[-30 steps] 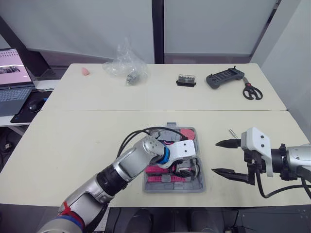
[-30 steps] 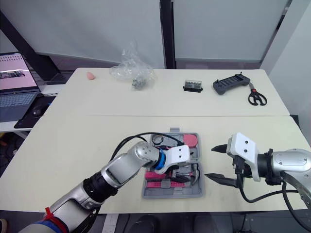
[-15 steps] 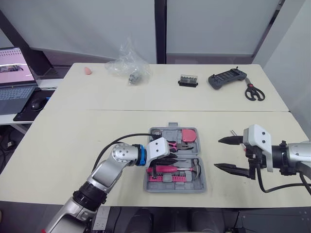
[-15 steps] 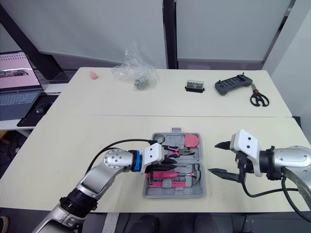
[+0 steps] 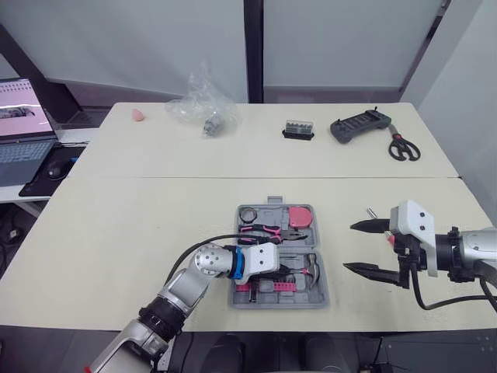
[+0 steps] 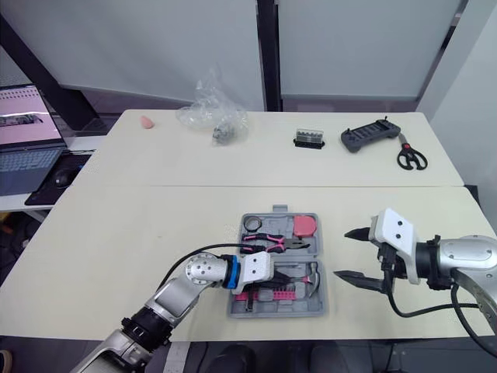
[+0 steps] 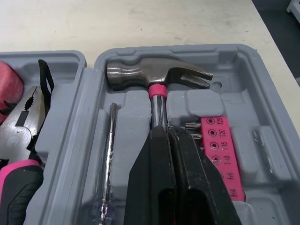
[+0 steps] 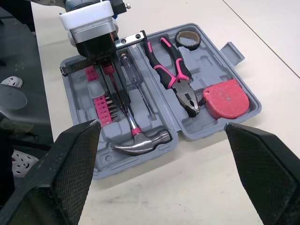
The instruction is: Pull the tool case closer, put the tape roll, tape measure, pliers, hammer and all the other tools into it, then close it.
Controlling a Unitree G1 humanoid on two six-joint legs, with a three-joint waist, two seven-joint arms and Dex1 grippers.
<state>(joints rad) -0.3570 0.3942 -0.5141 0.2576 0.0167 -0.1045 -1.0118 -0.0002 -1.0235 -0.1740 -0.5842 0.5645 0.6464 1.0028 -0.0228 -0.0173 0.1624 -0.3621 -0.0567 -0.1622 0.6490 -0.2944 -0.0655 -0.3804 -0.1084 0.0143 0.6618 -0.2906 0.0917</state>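
Black fingers [image 7: 154, 178] of the left gripper [image 7: 167, 132] are pressed tight together with no gap, and nothing can be seen between them. They lie right on top of the thin metal neck of the steel hammer with a pink band [image 7: 157, 77]. The hammer head sits just past the fingertips. The hammer rests in its slot in the near half of the open grey plastic tool case [image 5: 322, 295], which lies flat on the pale table [image 5: 124, 225] near the front edge. The left arm comes in low from the left and bends so the gripper points along the hammer, toward the right side of the case. The right gripper [image 5: 348, 247] hangs over the table just to the right of the case, apart from it. Its two fingers [image 8: 75, 159] are spread wide and hold nothing. The right arm reaches in from the right and points at the case. In the case there is one hammer, one clear-handled screwdriver [image 7: 111, 140] beside it and one pink strip of bits [image 7: 220, 150]. The far half holds one pair of pink and black pliers [image 5: 268, 230], one small dark tape roll [image 5: 248, 215] and one pinkish-red tape measure [image 5: 299, 217]. On the far table lie one pair of black scissors [image 5: 403, 145] and one crumpled clear plastic bag [image 5: 200, 105].
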